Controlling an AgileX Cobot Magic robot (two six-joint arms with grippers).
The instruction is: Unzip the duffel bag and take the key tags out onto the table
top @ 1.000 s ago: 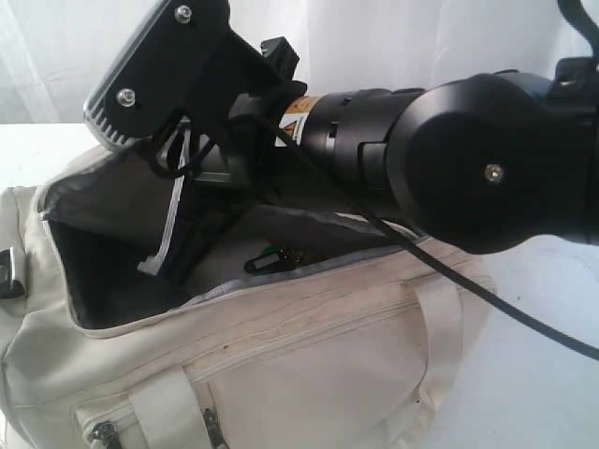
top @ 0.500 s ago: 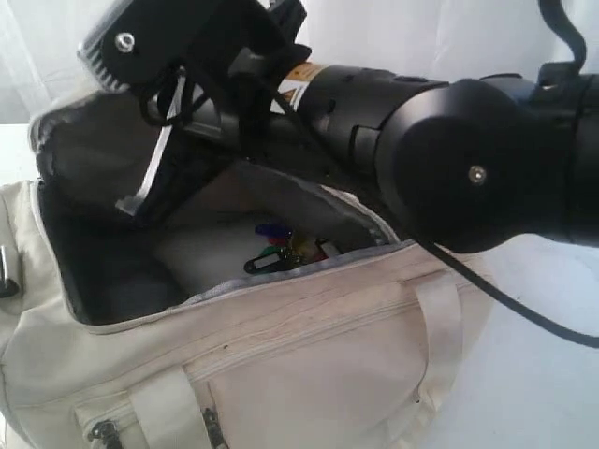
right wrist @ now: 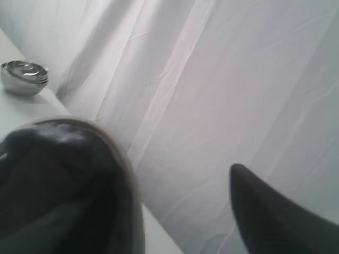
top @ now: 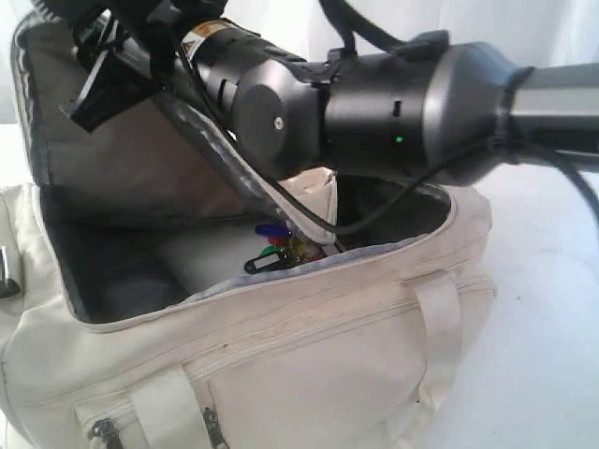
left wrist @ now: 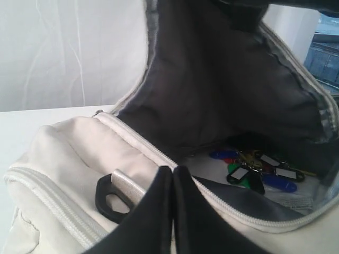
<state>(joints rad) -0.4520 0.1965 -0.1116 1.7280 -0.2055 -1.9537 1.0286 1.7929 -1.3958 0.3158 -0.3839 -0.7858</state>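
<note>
The cream duffel bag (top: 309, 365) lies on the white table (top: 547, 355) with its top unzipped. My right gripper (top: 103, 70) is up at the far left, holding the grey-lined flap (top: 122, 159) raised. In the right wrist view that flap (right wrist: 63, 180) drapes over one side of the right gripper (right wrist: 175, 180), and the other finger (right wrist: 270, 211) stands well apart, so it is open. The key tags (top: 281, 245), blue, green and red, lie on the bag's floor (left wrist: 254, 170). My left gripper (left wrist: 173, 177) is shut over the zipper rim, with nothing showing between its fingers.
A black plastic loop (left wrist: 108, 194) on webbing sits on the bag's end beside the left fingers. Front pockets with dark pulls (top: 103, 432) face the camera. A stack of metal bowls (right wrist: 24, 76) stands on the table by the white curtain (right wrist: 222, 79).
The right arm has swung up and to the left, carrying the flap higher. The bag's mouth gapes wider, and the key tags, mostly hidden a second ago, now show.
</note>
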